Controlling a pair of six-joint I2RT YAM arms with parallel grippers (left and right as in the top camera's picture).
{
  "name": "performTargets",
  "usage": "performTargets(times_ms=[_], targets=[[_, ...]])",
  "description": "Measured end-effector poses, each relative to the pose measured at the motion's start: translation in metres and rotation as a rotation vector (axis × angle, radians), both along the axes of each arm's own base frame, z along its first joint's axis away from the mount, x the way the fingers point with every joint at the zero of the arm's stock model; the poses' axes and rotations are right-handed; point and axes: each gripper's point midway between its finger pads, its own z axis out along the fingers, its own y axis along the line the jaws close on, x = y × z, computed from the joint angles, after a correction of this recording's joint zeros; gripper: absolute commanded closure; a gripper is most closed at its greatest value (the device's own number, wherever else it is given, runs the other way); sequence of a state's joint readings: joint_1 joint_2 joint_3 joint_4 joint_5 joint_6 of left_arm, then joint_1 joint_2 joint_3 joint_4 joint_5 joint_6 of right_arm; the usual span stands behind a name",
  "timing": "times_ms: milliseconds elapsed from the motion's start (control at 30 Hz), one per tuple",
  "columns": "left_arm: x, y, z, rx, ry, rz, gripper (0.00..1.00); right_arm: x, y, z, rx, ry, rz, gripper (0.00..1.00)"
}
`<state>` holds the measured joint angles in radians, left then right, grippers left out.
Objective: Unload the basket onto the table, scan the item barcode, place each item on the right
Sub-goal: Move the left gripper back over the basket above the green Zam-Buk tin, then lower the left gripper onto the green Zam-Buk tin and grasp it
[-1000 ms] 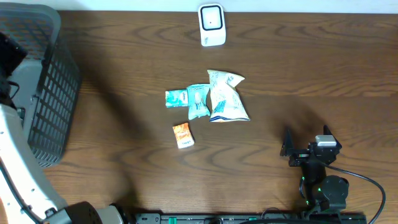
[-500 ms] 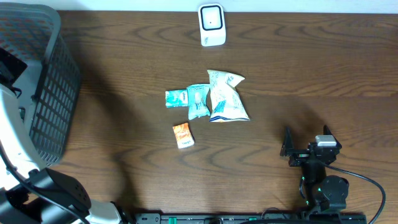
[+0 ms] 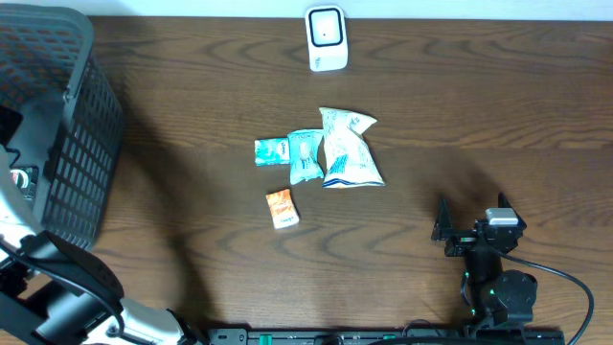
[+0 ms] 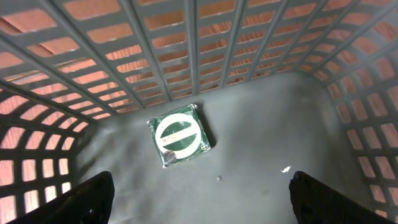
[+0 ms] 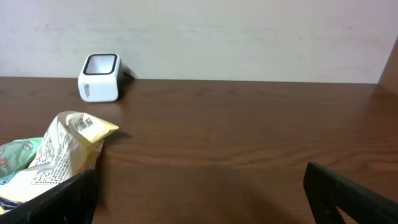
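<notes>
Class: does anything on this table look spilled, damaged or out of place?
Nothing stands out. The snack packets lie bunched mid-table, some overlapping, with nothing spilled; the scanner stands upright at the far edge.

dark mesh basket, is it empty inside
No, a green square packet lies on the floor of the dark mesh basket.

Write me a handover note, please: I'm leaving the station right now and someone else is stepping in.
Left gripper: open, empty, over the inside of the basket.
Right gripper: open, empty, raised at the near right of the table.
Things: scanner at the far edge. Mid-table are the white-and-blue bag, larger teal packet, smaller teal packet and orange packet.
Done: one green packet lies in the basket.
Left: apparently the four items on the table, not yet scanned.
</notes>
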<state>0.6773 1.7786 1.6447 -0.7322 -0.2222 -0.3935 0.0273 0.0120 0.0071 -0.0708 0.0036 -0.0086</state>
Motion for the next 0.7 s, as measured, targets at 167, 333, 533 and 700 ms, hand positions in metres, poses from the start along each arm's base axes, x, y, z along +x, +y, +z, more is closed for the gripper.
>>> performTargets(times_ms=[167, 333, 533, 700], targets=[[0.003, 0.0, -0.009, -0.018, 0.009, -0.006, 0.12, 0.0, 0.0, 0.0, 0.0, 0.0, 0.0, 0.01], [0.007, -0.003, -0.013, -0.041, -0.003, -0.022, 0.12, 0.0, 0.0, 0.0, 0.0, 0.0, 0.0, 0.01], [0.016, -0.002, -0.01, -0.039, -0.041, -0.037, 0.11, 0.0, 0.0, 0.0, 0.0, 0.0, 0.0, 0.01], [0.018, 0.0, -0.017, -0.047, -0.032, -0.037, 0.12, 0.0, 0.0, 0.0, 0.0, 0.0, 0.0, 0.01]])
